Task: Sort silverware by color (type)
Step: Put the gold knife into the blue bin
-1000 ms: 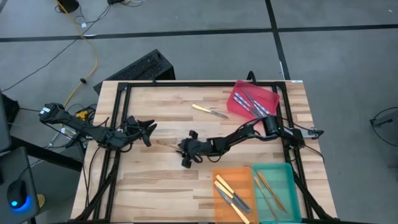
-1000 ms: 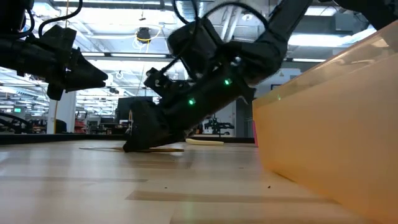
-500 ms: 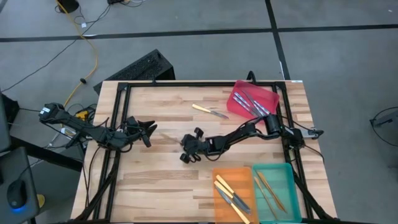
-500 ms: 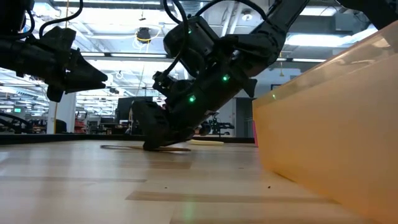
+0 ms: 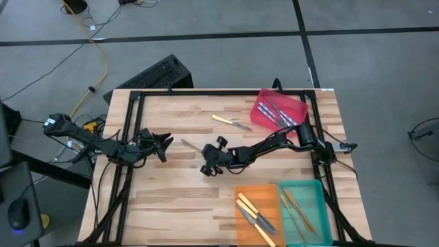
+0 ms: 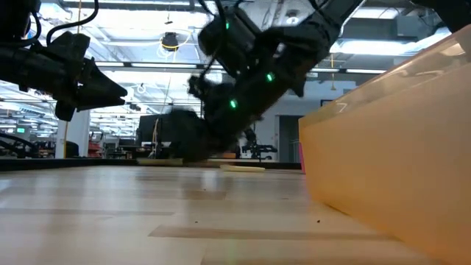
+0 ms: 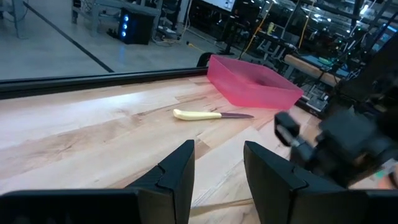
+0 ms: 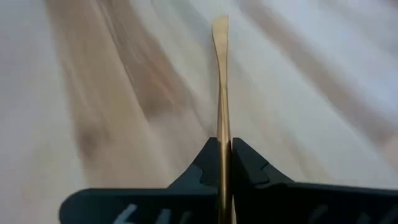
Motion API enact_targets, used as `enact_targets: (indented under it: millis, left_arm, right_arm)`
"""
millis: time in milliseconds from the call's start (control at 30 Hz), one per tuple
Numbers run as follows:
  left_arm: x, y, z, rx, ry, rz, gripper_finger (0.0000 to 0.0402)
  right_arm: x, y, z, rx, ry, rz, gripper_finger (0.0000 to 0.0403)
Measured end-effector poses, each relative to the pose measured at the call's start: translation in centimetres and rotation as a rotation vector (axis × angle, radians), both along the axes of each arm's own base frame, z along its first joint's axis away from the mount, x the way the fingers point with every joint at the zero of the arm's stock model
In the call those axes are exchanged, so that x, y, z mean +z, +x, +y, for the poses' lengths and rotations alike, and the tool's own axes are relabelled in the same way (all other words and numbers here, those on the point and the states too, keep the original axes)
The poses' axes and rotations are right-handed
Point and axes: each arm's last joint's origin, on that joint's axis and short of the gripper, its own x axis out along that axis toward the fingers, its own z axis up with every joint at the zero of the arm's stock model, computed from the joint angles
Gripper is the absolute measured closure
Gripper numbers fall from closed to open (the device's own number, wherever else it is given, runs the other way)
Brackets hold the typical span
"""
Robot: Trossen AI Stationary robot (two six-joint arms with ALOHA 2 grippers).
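Observation:
My right gripper (image 5: 208, 157) is at mid-table, shut on a thin gold metal utensil (image 5: 193, 147) whose free end (image 5: 183, 143) points toward the left arm. My left gripper (image 5: 165, 143) hovers open at the table's left, touching nothing. A yellow-handled knife (image 5: 232, 123) lies flat on the far part of the table. The red tray (image 5: 296, 108) holds silver utensils. Yellow-handled pieces lie in the orange tray (image 5: 267, 195). Gold metal ones lie in the teal tray (image 5: 313, 193). My right gripper pinches one end of the gold metal utensil (image 8: 222, 155) between its two fingers (image 8: 249, 167). The fingers come from the table's right side, roughly level, and lie along the utensil. The rest of it sticks straight out ahead to its free tip (image 8: 219, 26), lifted just clear of the table.
The three trays line the table's right side, red far, orange and teal near. A black frame (image 5: 206, 92) rims the table. Bare wood lies between the two arms and along the near left.
My right gripper has shut on the gold metal utensil that lay on the table beside it. It has lifted it slightly and drawn back a little toward the table's right and far side. The utensil has turned, so its free end now points toward the far left.

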Motion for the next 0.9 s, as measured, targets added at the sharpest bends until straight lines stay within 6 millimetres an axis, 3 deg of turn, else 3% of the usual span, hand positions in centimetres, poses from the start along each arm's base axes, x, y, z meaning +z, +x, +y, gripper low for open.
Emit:
enact_targets:
  millis: [333,900]
  left_arm:
    - [-0.1,0.0,0.0,0.003,-0.01,0.002,0.028]
    - [-0.1,0.0,0.0,0.004,-0.013,0.001,0.028]
  right_arm:
    - [1.6,-0.9,-0.7,-0.081,-0.046,0.058,0.038]
    - [1.6,-0.9,-0.8,-0.121,0.001,0.038,0.038]
